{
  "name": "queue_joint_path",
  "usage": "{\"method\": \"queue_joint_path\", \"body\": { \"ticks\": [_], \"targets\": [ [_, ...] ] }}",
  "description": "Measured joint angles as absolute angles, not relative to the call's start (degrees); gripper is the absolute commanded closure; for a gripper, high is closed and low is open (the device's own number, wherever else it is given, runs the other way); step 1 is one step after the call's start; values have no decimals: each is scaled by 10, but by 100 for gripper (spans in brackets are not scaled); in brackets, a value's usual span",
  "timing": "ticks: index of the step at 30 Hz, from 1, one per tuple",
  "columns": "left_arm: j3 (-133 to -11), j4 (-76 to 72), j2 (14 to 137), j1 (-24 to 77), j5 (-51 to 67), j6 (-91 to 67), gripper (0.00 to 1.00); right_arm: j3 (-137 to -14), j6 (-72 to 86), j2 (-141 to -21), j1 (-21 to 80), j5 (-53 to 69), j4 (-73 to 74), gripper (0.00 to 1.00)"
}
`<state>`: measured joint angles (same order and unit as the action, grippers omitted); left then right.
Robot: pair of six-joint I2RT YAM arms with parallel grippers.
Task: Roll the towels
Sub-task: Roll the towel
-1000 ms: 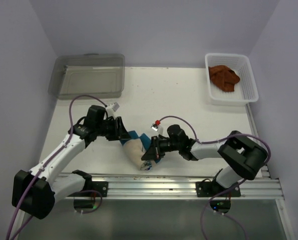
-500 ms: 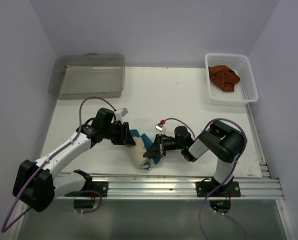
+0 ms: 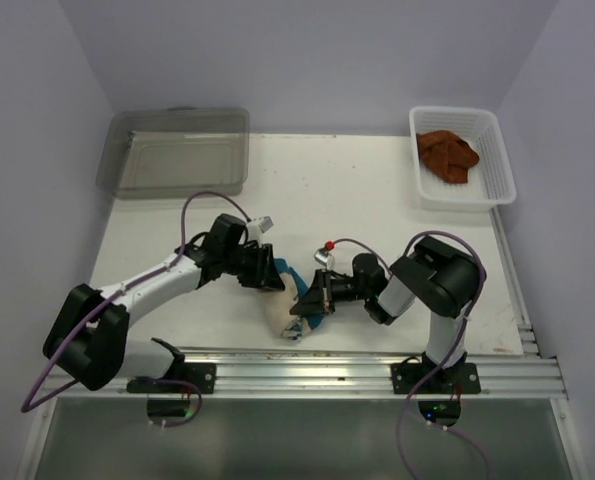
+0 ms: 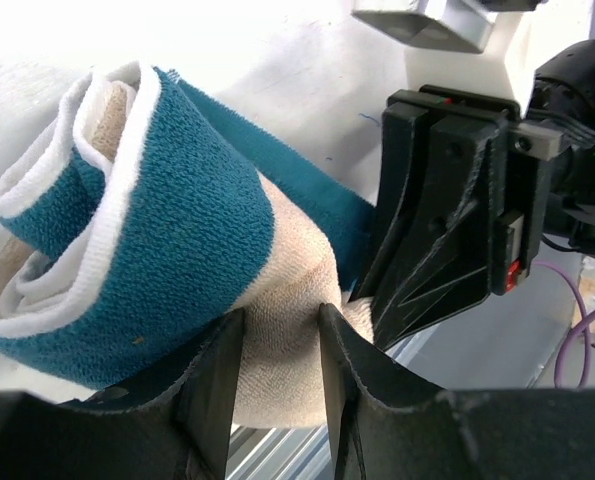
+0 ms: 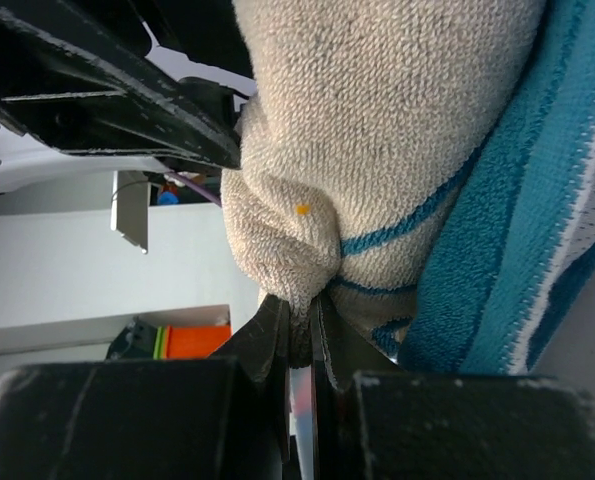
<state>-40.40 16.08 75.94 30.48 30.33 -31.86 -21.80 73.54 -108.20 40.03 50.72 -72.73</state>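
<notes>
The cream towel with blue edges point(image 3: 283, 312) lies rolled up near the table's front edge, between both grippers. My left gripper point(image 3: 269, 275) is closing on its cream cloth from the left point(image 4: 275, 345); the rolled blue and white end point(image 4: 97, 220) shows at its left. My right gripper point(image 3: 307, 300) is shut on a fold of the same towel point(image 5: 307, 300) from the right, and its black fingers point(image 4: 447, 220) show in the left wrist view. The rust-brown towel point(image 3: 447, 155) lies crumpled in the white mesh basket point(image 3: 497, 190) at the back right.
A clear plastic bin point(image 3: 177, 150) stands at the back left. A metal rail point(image 3: 307, 368) runs along the near edge, just in front of the towel. The two grippers are very close to each other.
My left gripper has moved right and closer to the towel roll. My right arm has folded up more, its gripper staying on the towel. The towel has been bunched tighter.
</notes>
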Motion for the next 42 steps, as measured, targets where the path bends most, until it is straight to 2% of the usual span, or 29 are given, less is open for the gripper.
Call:
{"method": "queue_joint_path", "body": {
  "ticks": [1,2,4,5,7,12,14,18,21,25,29,34,37,42],
  "targets": [
    [-405,154,767,306,308,-319,60,-217,735,-1086,400,507,-730,92],
    [-406,147,774,307,311,-320,60,-216,735,-1089,399,507,-732,85],
    [-406,128,794,309,320,-324,62,-214,735,-1091,398,507,-735,82],
    [-406,119,806,310,324,-325,62,-213,735,-1091,397,506,-735,74],
    [-406,104,825,309,331,-333,63,-208,736,-1091,397,504,-738,67],
    [-406,77,844,309,342,-346,63,-190,710,-1039,397,475,-684,62],
    [-406,77,844,310,341,-349,63,-190,671,-976,397,454,-597,57],
    [-406,77,842,310,338,-350,63,-226,557,-800,403,366,-328,47],
    [-406,78,841,312,335,-350,63,-293,472,-691,406,281,-142,47],
    [-406,78,840,312,332,-352,63,-382,390,-623,435,141,50,47],
    [-403,77,836,312,330,-355,63,-478,340,-638,574,-37,199,47],
    [-401,75,835,312,328,-359,63,-593,311,-748,745,-233,312,40],
    [-401,75,835,312,328,-359,63,-632,302,-819,802,-304,354,32],
    [-401,75,835,312,328,-360,63,-674,288,-893,848,-372,399,30]
  ]
}}
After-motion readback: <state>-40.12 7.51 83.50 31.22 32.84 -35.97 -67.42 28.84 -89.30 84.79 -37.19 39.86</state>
